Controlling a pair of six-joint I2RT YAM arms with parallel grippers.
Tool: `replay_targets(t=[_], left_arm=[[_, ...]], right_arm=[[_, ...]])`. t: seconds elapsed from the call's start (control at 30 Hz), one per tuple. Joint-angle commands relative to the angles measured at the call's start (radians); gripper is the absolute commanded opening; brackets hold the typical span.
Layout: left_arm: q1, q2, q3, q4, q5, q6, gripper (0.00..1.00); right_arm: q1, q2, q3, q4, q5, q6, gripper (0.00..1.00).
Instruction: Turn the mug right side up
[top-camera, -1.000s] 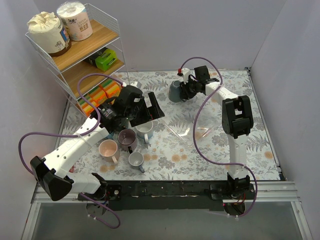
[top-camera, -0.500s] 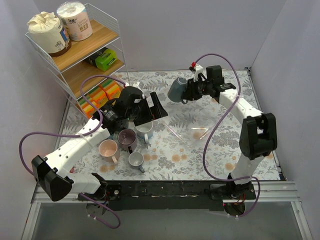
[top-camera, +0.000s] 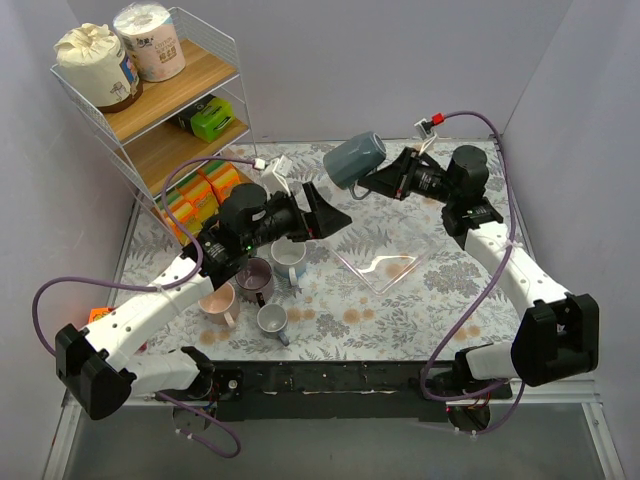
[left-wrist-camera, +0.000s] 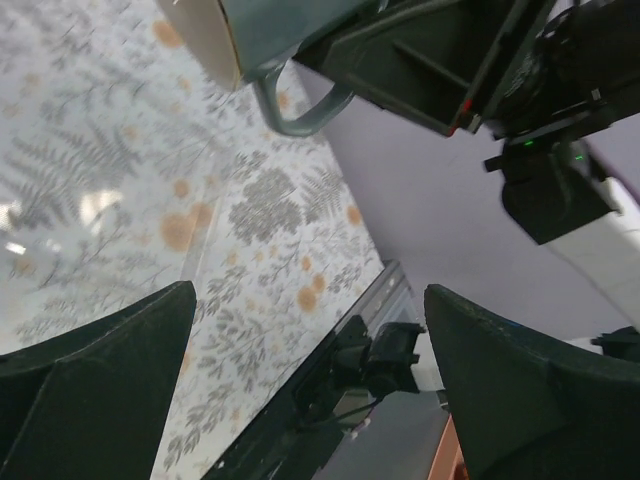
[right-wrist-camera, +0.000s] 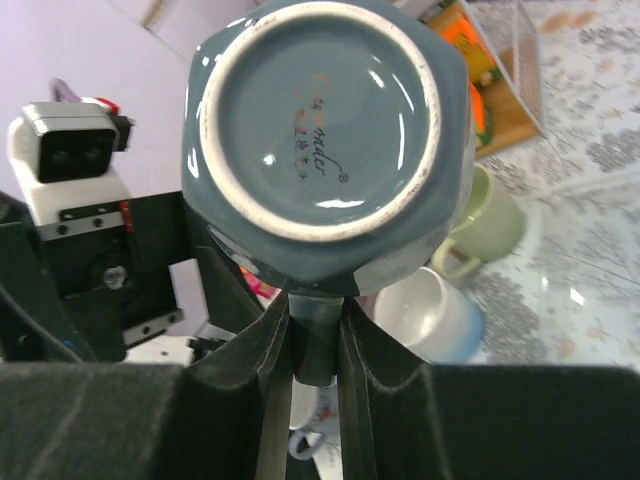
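Observation:
The grey-blue mug (top-camera: 355, 160) hangs in the air over the back of the table, tipped on its side with its base pointing towards my right wrist. My right gripper (top-camera: 385, 181) is shut on its handle. In the right wrist view the mug's round base (right-wrist-camera: 320, 130) fills the top and the handle sits pinched between the fingers of the gripper (right-wrist-camera: 315, 350). My left gripper (top-camera: 327, 211) is open and empty, just below and left of the mug. In the left wrist view the mug's rim and handle (left-wrist-camera: 290, 105) show at the top, above the open left gripper (left-wrist-camera: 310, 390).
A cluster of upright mugs stands under my left arm: pink (top-camera: 215, 297), mauve (top-camera: 253, 278), white-and-blue (top-camera: 291, 258), small grey (top-camera: 271, 320). A green mug (right-wrist-camera: 482, 225) shows only in the right wrist view. A clear plastic sheet (top-camera: 385, 266) lies mid-table. A wire shelf rack (top-camera: 150, 120) stands back left.
My right arm has lifted the mug off the table, tipping the mug onto its side in the air. My left gripper has risen and turned towards the mug.

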Motion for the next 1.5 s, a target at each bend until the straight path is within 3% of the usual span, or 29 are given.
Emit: replay_targets(t=[0.0,0.13,0.23,0.33,0.5,0.87,1.0,1.3,1.43,1.47], left_arm=[[0.005,-0.028,-0.027,0.316,0.104,0.016,0.98],[0.005,-0.004,-0.041,0.514,0.158,0.018,0.95],[0.005,0.029,-0.029,0.593,0.166,0.001,0.93],[0.005,0.067,-0.003,0.663,0.169,-0.017,0.90],[0.005,0.124,0.014,0.752,0.075,-0.056,0.80],[0.005,0.156,0.029,0.870,0.086,-0.099,0.79],[0.005,0.177,0.045,0.875,0.081,-0.140,0.55],[0.005,0.207,0.048,0.904,0.126,-0.205,0.47],[0.005,0.216,0.063,0.881,0.132,-0.206,0.31],[0.005,0.216,0.065,0.876,0.135,-0.206,0.21]], right_arm=[[-0.005,-0.104,0.012,0.357,-0.026,0.270,0.01],[-0.003,-0.115,0.005,0.483,-0.022,0.449,0.01],[-0.003,-0.104,0.002,0.664,-0.024,0.580,0.01],[-0.002,-0.101,-0.002,0.736,-0.005,0.647,0.01],[0.000,-0.106,-0.010,0.810,0.024,0.700,0.01],[0.021,-0.112,-0.042,0.821,0.053,0.681,0.01],[0.032,-0.107,-0.042,0.828,0.053,0.668,0.01],[0.047,-0.107,-0.042,0.775,0.034,0.574,0.01],[0.050,-0.110,-0.053,0.753,0.030,0.549,0.01],[0.050,-0.109,-0.054,0.752,0.030,0.549,0.01]])
